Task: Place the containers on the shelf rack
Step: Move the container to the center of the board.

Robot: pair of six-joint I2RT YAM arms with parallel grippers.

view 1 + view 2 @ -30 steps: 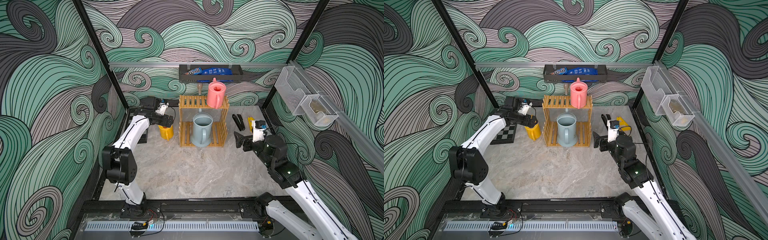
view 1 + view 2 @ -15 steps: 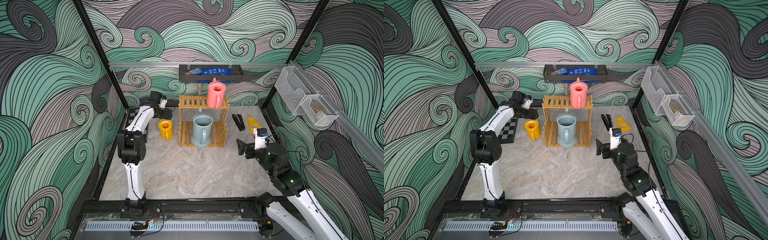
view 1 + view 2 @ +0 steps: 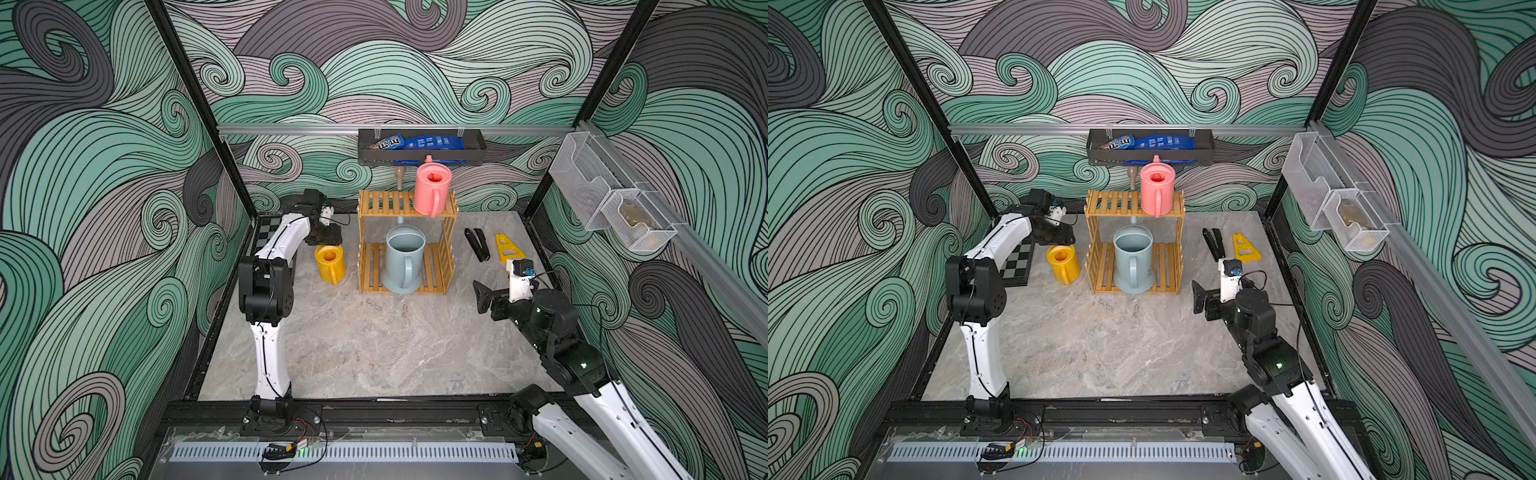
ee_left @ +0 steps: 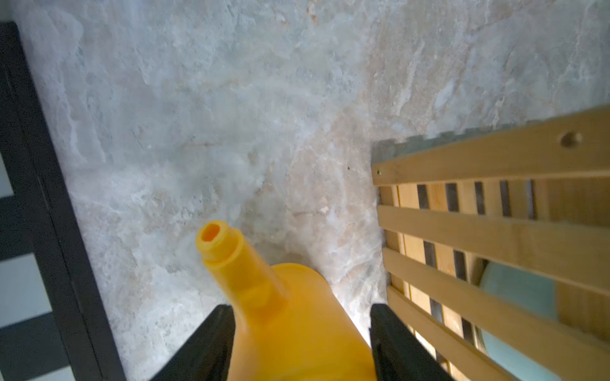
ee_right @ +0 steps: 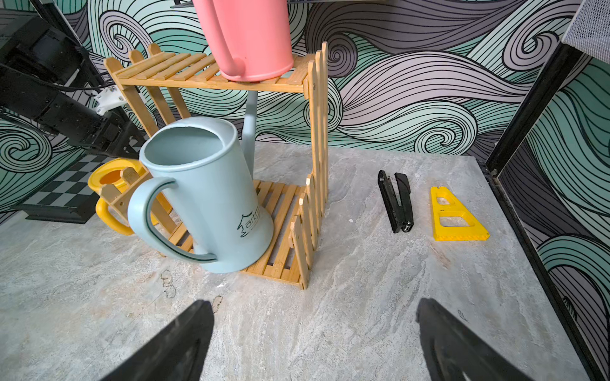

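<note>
The shelf rack (image 3: pixel 384 203) stands at the back middle in both top views. A pink watering can (image 3: pixel 432 189) sits on its upper tier, and the large pale blue can (image 3: pixel 403 259) sits on the lower tier. The yellow can (image 3: pixel 330 264) stands upright on the table just left of the rack. My left gripper (image 3: pixel 328 237) reaches it from behind. In the left wrist view the left gripper (image 4: pixel 298 310) is closing on the yellow can (image 4: pixel 297 330), whose spout (image 4: pixel 218 240) points away. My right gripper (image 3: pixel 484 295) hovers open and empty, front right of the rack (image 5: pixel 211 76).
A black stapler (image 3: pixel 476 245) and a yellow triangular piece (image 3: pixel 508 248) lie right of the rack. A chequered board (image 3: pixel 266 232) lies at the back left under the left arm. A black wall tray (image 3: pixel 419 145) hangs above the rack, and mesh baskets (image 3: pixel 611 203) hang on the right wall.
The left jaws are closing on the yellow can and the left gripper has come down. The right arm has drawn back from the rack toward the front right, still open.
</note>
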